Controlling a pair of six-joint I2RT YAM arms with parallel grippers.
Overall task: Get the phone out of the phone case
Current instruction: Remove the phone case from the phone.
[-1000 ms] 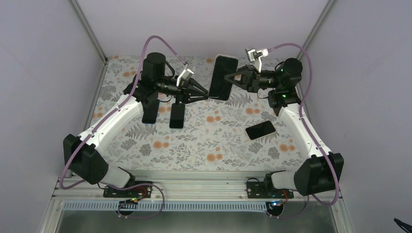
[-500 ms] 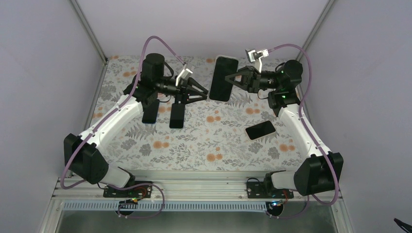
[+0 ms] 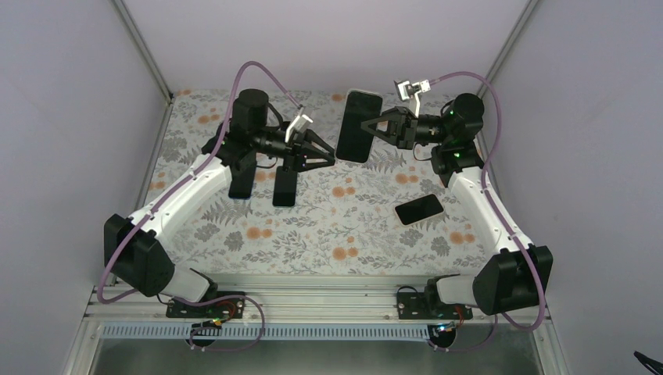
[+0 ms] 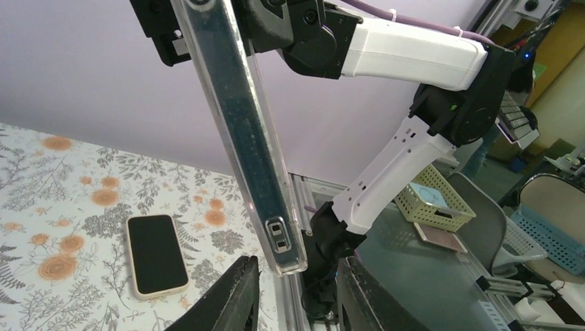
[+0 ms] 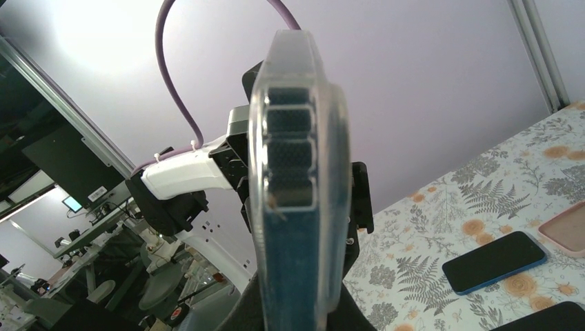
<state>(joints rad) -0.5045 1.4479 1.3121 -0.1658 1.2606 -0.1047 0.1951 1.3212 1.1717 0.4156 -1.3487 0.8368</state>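
A dark phone in a clear case point(image 3: 360, 125) is held upright above the far middle of the table by my right gripper point(image 3: 367, 127), which is shut on it. In the right wrist view the cased phone point(image 5: 296, 207) shows edge-on between the fingers point(image 5: 265, 310). My left gripper point(image 3: 333, 154) is open and empty, just left of the phone's lower end and apart from it. In the left wrist view the case's bottom corner point(image 4: 279, 234) hangs just above the gap between the open fingers point(image 4: 238, 296).
Two dark phones point(image 3: 241, 180) point(image 3: 284, 186) lie on the floral table under the left arm. Another phone point(image 3: 419, 209) lies right of centre. A beige-cased phone point(image 4: 155, 255) and a blue phone point(image 5: 493, 262) show in the wrist views, with a pink case point(image 5: 566, 231) at the right edge.
My left gripper has opened a little wider, staying just left of the cased phone's lower edge. The right gripper still holds the phone in the same place.
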